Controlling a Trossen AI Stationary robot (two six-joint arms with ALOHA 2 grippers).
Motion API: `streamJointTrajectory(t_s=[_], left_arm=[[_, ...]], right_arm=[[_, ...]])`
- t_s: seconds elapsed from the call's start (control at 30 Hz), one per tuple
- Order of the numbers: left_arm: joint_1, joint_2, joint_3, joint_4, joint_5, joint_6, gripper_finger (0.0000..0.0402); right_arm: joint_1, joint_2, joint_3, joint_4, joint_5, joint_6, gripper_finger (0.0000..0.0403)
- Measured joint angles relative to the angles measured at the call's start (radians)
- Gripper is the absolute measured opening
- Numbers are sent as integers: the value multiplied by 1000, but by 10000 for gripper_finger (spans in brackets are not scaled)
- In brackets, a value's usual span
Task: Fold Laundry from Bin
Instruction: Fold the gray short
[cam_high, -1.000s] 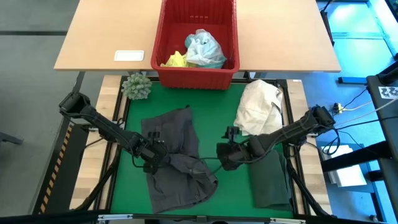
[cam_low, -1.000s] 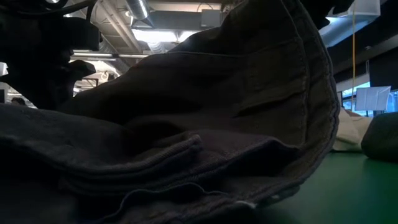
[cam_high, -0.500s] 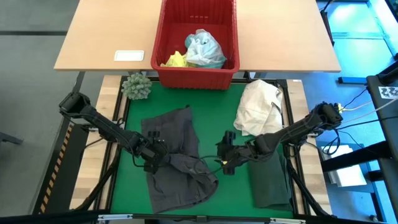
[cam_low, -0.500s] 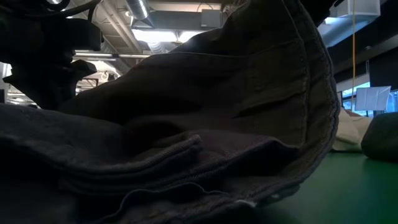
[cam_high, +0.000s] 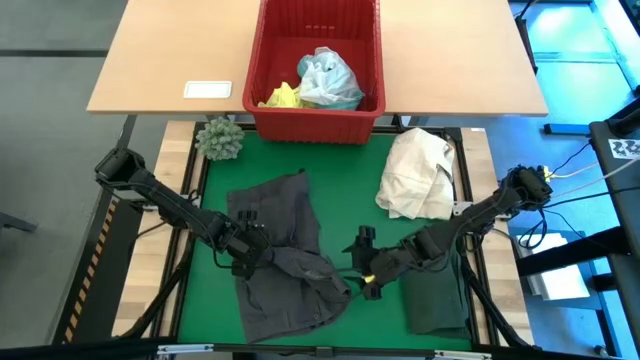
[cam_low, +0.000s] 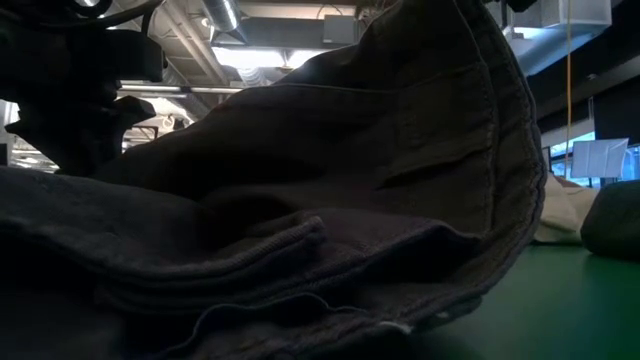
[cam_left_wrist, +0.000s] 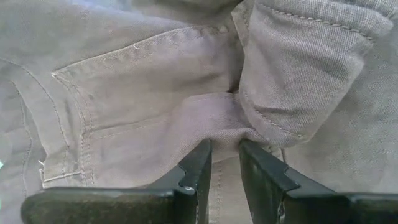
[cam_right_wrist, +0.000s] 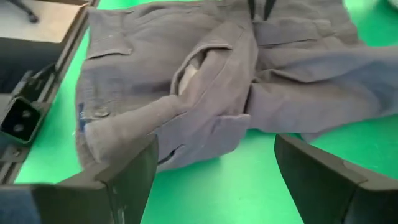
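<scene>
green matting covers the table (cam_high: 210, 300), where a grey garment (cam_high: 280, 260) lies crumpled, only partly folded. the left gripper (cam_high: 262, 252) pinches a fold of it between nearly closed fingers (cam_left_wrist: 198, 163). the right gripper (cam_high: 366, 262), fingers spread wide and empty, hangs just beside the cloth's edge. a dark green garment (cam_high: 435, 295) looks already folded; turquoise (cam_high: 330, 78) and yellow (cam_high: 282, 97) pieces wait in the red bin (cam_high: 318, 125).

The left gripper (cam_high: 262, 252) pinched the trousers (cam_high: 280, 262); the right gripper (cam_high: 366, 270) hovered just beside them, bin (cam_high: 316, 124) beyond.
</scene>
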Motion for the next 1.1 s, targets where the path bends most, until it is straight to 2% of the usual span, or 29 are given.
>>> streamJointTrajectory(t_s=[0.23, 0.63, 0.87, 1.1], left_arm=[[0, 0, 0, 1, -4, 0, 80], [0, 0, 0, 0, -8, 9, 80], [0, 0, 0, -12, -8, 35, 80], [0, 0, 0, -31, -9, 57, 80]], right_arm=[[41, 9, 0, 3, 67, 53, 319], [51, 33, 1, 30, 43, 162, 319], [69, 36, 1, 111, 16, 285, 319], [134, 37, 1, 126, 82, 308, 319]])
